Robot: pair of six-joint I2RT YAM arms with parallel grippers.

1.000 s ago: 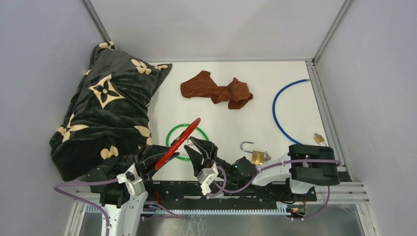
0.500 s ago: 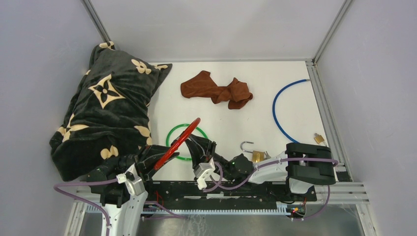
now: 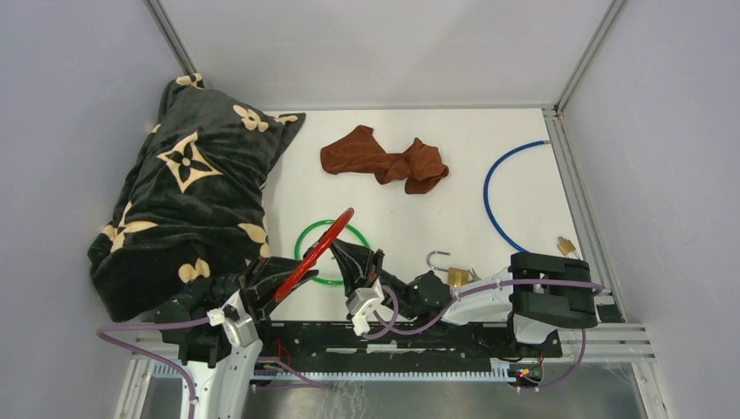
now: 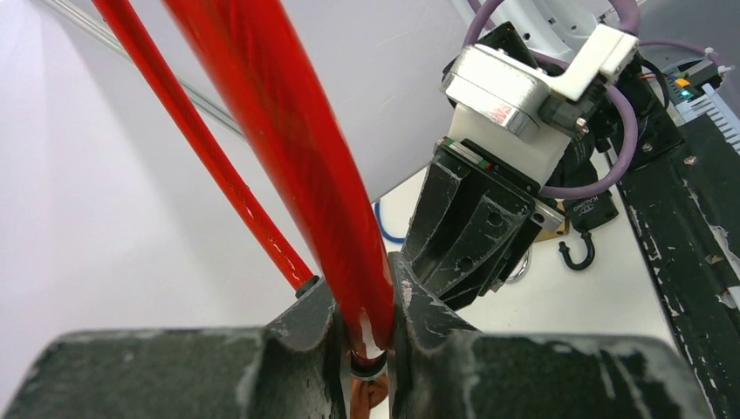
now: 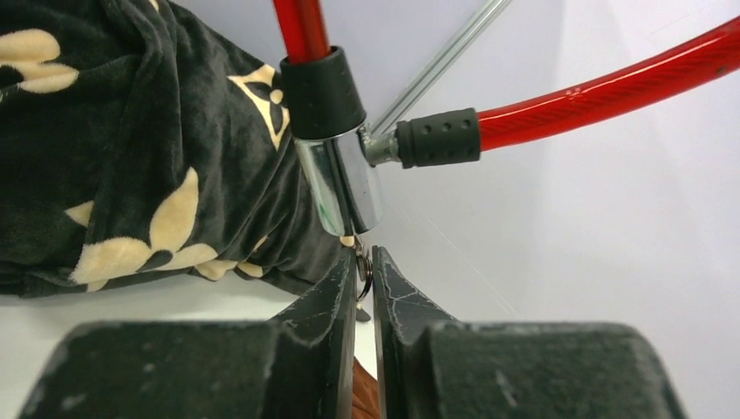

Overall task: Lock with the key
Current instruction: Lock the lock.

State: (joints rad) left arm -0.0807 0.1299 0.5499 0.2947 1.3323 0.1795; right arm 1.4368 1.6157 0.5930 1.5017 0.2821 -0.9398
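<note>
My left gripper point(image 3: 277, 278) is shut on a red cable lock point(image 3: 316, 252) and holds it tilted above the table; in the left wrist view the thick red cable point(image 4: 301, 166) is clamped between the fingers of my left gripper point(image 4: 366, 325). My right gripper point(image 3: 346, 258) meets the lock from the right. In the right wrist view the lock's chrome cylinder point(image 5: 343, 188) hangs just above my right gripper point(image 5: 362, 266), which is shut on a small key point(image 5: 359, 259) with a ring, at the cylinder's lower end.
A black blanket with cream flowers point(image 3: 188, 201) lies at the left. A green ring point(image 3: 307, 240) lies under the lock. An open brass padlock point(image 3: 453, 277), a small padlock point(image 3: 567, 247), a blue cable point(image 3: 494, 188) and a brown cloth point(image 3: 384, 159) lie on the white table.
My right gripper has shifted a little left and forward toward the red lock. The left gripper and the lock have stayed put.
</note>
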